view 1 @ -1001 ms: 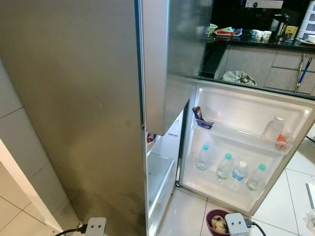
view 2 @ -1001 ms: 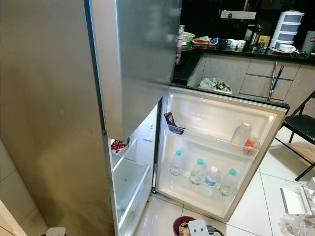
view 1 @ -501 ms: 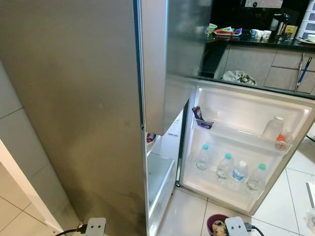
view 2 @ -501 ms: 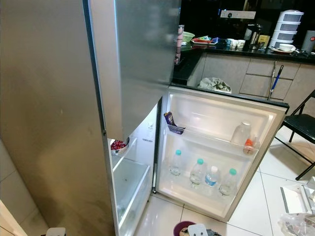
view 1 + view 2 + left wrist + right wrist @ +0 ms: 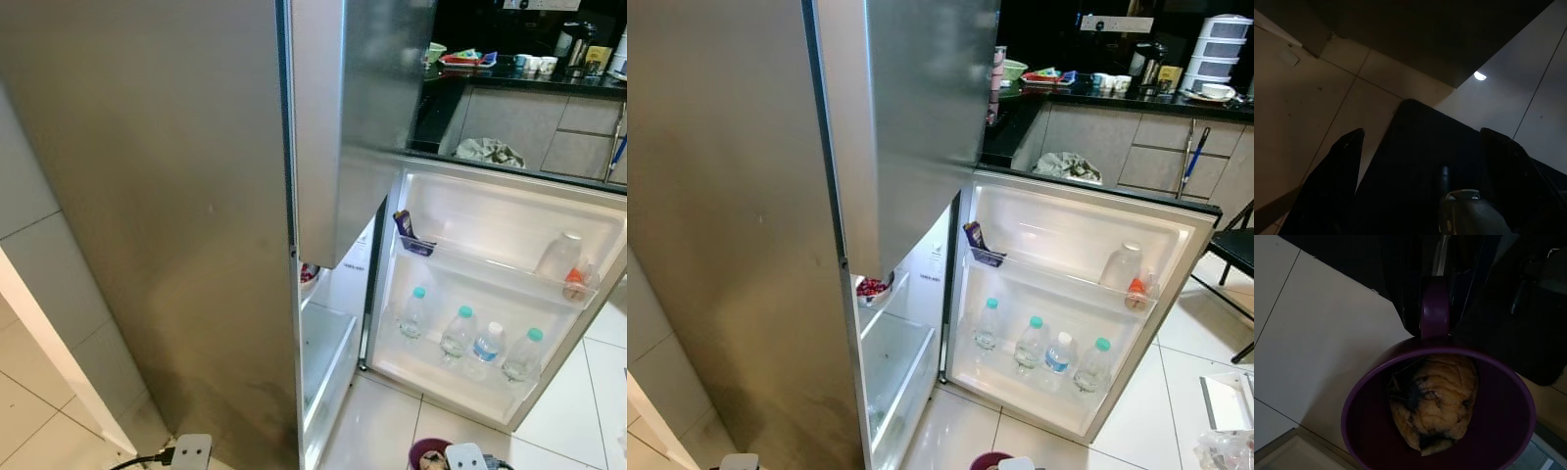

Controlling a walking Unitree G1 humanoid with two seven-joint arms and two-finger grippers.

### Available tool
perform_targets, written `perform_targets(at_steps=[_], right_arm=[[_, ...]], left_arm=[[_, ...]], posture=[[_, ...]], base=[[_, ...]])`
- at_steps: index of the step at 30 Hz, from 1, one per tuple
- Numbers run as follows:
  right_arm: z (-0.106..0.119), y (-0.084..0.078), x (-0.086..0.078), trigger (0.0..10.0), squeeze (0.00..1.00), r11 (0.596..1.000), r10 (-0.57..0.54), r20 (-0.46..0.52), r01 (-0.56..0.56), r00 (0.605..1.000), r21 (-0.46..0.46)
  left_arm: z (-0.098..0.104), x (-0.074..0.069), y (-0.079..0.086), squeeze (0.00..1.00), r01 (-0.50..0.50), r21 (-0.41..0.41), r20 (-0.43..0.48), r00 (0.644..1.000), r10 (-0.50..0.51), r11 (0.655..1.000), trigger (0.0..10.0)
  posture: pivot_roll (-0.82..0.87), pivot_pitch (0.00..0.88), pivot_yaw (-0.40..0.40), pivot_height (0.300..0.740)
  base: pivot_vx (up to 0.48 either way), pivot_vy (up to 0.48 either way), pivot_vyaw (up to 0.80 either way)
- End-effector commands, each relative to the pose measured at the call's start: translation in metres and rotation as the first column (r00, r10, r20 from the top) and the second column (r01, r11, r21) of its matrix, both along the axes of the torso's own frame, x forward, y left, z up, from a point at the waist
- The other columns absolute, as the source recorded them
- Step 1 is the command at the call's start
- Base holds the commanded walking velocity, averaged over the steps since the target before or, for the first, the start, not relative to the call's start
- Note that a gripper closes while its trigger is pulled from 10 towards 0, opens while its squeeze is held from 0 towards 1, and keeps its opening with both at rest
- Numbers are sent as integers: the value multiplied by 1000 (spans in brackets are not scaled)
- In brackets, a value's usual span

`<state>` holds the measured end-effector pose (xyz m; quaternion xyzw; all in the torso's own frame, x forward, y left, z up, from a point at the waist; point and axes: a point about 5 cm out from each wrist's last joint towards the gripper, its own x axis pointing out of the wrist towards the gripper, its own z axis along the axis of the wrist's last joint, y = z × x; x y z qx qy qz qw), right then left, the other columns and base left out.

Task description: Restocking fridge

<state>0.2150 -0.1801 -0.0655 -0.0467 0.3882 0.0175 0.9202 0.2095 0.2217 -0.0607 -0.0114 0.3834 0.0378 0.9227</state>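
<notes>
Purple mug (image 5: 1439, 416) with a brownish muffin (image 5: 1433, 401) inside is pinched at its handle by our right tool (image 5: 1437, 293), low before the open fridge (image 5: 921, 323). Four water bottles (image 5: 1031, 343) stand in the door shelf (image 5: 1019, 377), their labels too small to read. Our left tool (image 5: 1420, 186) hangs spread over dim floor tiles (image 5: 1317, 98).

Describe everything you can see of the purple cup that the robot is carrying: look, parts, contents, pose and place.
The purple cup is a round, deep mug with a smooth, glossy look and a thick loop handle. The right gripper's dark fingers close on that handle. It sits roughly upright and open-topped above the pale tiled floor. Inside lies one wrinkled, golden-brown baked piece with dark spots. Its rim also peeks in at the bottom of the left eye view.
</notes>
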Motion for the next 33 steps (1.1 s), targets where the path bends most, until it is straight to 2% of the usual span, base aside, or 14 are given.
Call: perform_targets(at_steps=[1, 8, 17, 24, 29, 33], right_arm=[[-1, -3, -3, 10000, 0, 1000, -3, -10, 3, 1000, -8], [0, -5, 0, 10000, 0, 1000, 9, -6, -9, 1000, -14], [3, -6, 4, 10000, 0, 1000, 3, -2, -3, 1000, -19], [2, -13, 2, 10000, 0, 999, -1, -12, 1, 1000, -36], [1, -13, 0, 10000, 0, 999, 3, -16, -4, 1000, -40], [2, -14, 0, 10000, 0, 999, 5, -17, -6, 1000, -41]], left_arm=[[-3, -4, 0, 0, -3, 6, -14, 1000, 3, 1000, 10000], [-3, -5, -1, 0, -17, 0, -12, 1000, 17, 1000, 10000], [-4, -8, 4, 0, -28, 12, -28, 999, 28, 1000, 10000], [-4, -6, -1, 0, -24, -3, -22, 999, 24, 1000, 10000], [-5, -8, 1, 0, -42, 6, -31, 999, 42, 999, 10000], [-6, -10, -1, 0, -7, 13, -35, 999, 7, 1000, 10000]], posture=[[49, 70, -21, 734], [58, 72, -25, 734], [40, 59, -25, 734], [36, 49, -37, 734], [34, 70, -30, 734], [61, 76, -33, 734]], base=[[0, 0, 0], [0, 0, 0], [0, 0, 0], [0, 0, 0], [0, 0, 0], [0, 0, 0]])
